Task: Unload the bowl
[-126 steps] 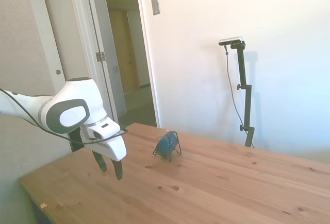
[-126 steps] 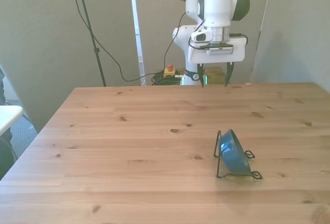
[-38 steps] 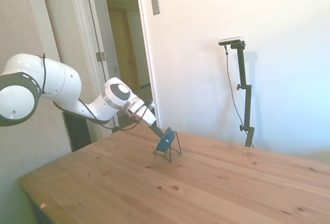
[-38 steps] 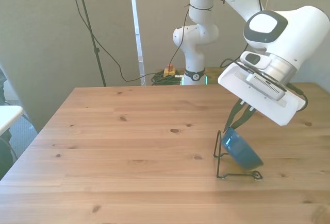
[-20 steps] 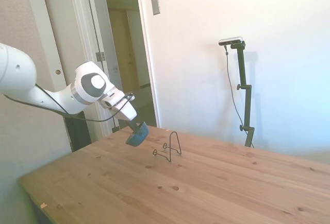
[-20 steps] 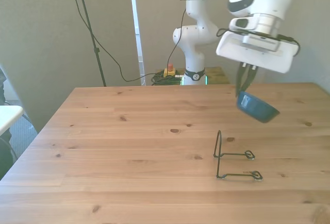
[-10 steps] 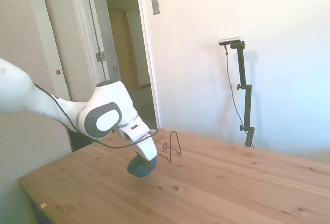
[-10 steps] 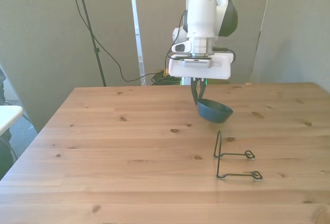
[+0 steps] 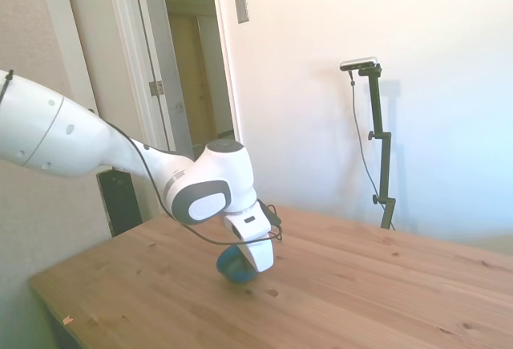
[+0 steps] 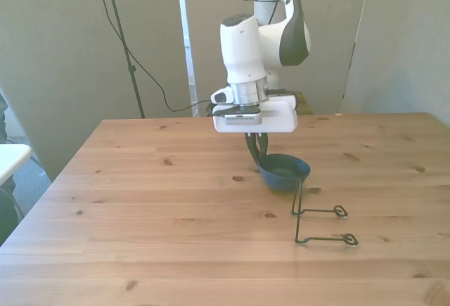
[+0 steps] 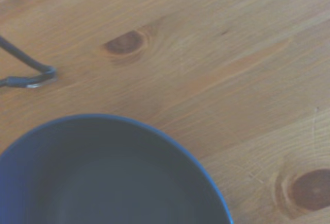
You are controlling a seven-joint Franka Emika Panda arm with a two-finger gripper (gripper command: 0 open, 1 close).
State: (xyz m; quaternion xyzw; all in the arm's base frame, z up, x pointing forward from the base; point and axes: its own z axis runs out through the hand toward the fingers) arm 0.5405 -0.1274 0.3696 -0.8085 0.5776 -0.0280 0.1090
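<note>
The gripper point(image 10: 257, 153) had its fingers pinched on the bowl's point(image 10: 284, 171) rim at the front view's left, bowl upright (near the table point(image 10: 155, 200)), left of the wire rack point(image 10: 318, 223).

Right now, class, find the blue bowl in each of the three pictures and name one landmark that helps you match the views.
Side view: the bowl sits low at centre-left, partly hidden behind the white hand.
Front view: the bowl is just right of centre, held at its rim by the hand.
Wrist view: the bowl fills the lower part, seen from above.
Shared landmark: the black wire rack beside the bowl.
</note>
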